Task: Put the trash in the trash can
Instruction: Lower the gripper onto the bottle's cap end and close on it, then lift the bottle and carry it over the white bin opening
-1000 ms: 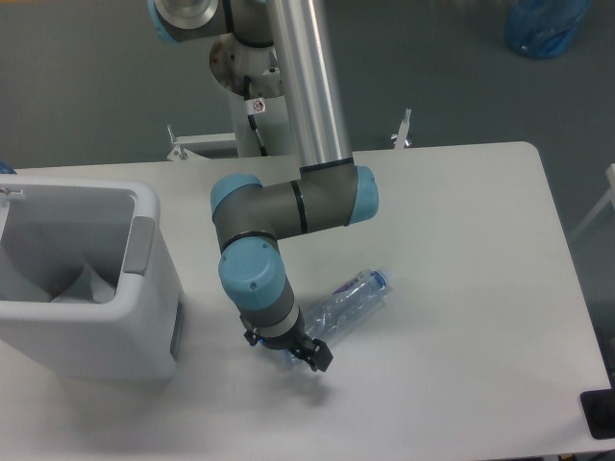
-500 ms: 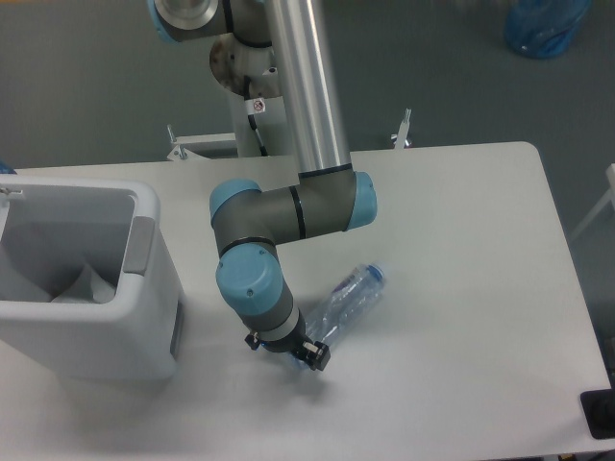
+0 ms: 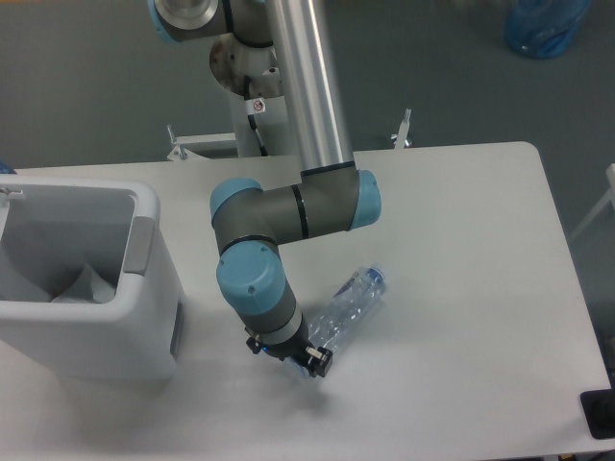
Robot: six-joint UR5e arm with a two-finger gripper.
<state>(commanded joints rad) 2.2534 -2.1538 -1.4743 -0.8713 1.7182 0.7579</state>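
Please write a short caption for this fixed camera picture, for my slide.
Robot hand at the base of a clear plastic bottle lying on the table, white bin to its side.

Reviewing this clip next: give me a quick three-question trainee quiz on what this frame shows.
1. True or false: the plastic bottle is already inside the trash can.
2. Which end of the bottle points away from the gripper: A) the blue-capped end, B) the base?
3. What white thing lies inside the can?

Key:
1. False; the bottle is over the table, right of the can in the picture.
2. A.
3. Something like crumpled paper, low against the near wall.
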